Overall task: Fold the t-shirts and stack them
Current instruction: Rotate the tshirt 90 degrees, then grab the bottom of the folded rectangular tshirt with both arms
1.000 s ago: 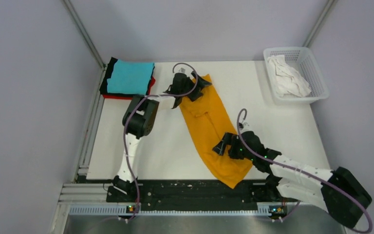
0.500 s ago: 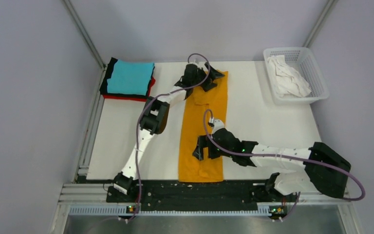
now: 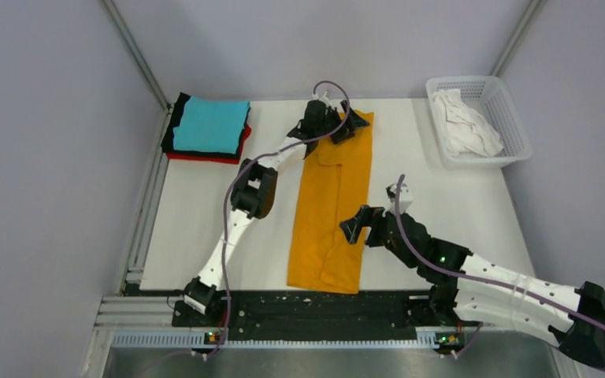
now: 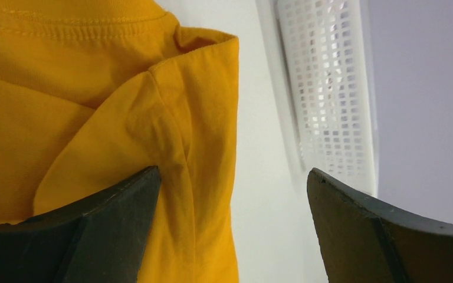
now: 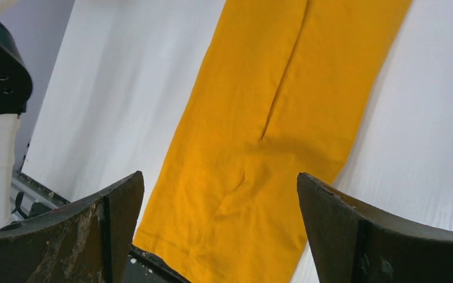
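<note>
Here the orange-yellow t-shirt point(image 3: 332, 205) lies as a narrow strip from 12 to 6 o'clock at the middle of the table point(image 3: 197, 213), both pincers spread and empty — left gripper point(image 3: 345, 126) over its far end, right gripper point(image 3: 354, 224) beside its 3 o'clock edge. We judge the lengthwise fold made; next, one short end must be pinched and carried over the other. The basket point(image 3: 517, 130) at 2 o'clock holds a crumpled white t-shirt point(image 3: 465, 126); the folded stack point(image 3: 209, 126) sits at 10 o'clock.

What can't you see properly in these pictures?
- Top view: the cyan t-shirt covers the stack below; only red and black edges show.
- Top view: the left tool covers the orange-yellow t-shirt's far end.
- Left wrist view: the mesh basket runs off the top edge; its wall hides what's inside.
</note>
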Controlling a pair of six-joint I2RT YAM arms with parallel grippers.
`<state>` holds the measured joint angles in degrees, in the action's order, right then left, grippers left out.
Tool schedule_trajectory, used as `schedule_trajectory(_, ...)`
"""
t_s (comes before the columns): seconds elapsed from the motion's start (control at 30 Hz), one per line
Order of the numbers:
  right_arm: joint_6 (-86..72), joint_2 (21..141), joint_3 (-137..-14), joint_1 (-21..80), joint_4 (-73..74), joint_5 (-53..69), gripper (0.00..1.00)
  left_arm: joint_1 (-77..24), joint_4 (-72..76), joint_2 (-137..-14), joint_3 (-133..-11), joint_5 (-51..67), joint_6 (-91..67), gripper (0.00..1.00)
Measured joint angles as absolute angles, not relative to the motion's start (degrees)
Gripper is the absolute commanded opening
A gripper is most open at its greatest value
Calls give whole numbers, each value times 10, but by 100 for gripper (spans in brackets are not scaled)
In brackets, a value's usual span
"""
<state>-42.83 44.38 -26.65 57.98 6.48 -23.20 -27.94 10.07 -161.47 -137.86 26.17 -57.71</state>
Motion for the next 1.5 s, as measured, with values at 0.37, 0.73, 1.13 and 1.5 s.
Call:
schedule_trajectory(0.37, -437, 419, -267, 580, 179, -173, 98, -281, -73, -1314, -1156, 219, -389, 99)
schedule_trajectory(0.73, -437, 580, -280, 648, 244, -45, 77, -410, -98, -699, -518, 2, -394, 99)
schedule_trajectory(1.13, -477, 620, -278, 700, 230, -50, 54, -559, -256, -484, -260, -7, -532, 77)
schedule_trajectory(1.5, -523, 616, -245, 700, 206, -62, 32, -606, -160, -557, -189, 77, -595, 47)
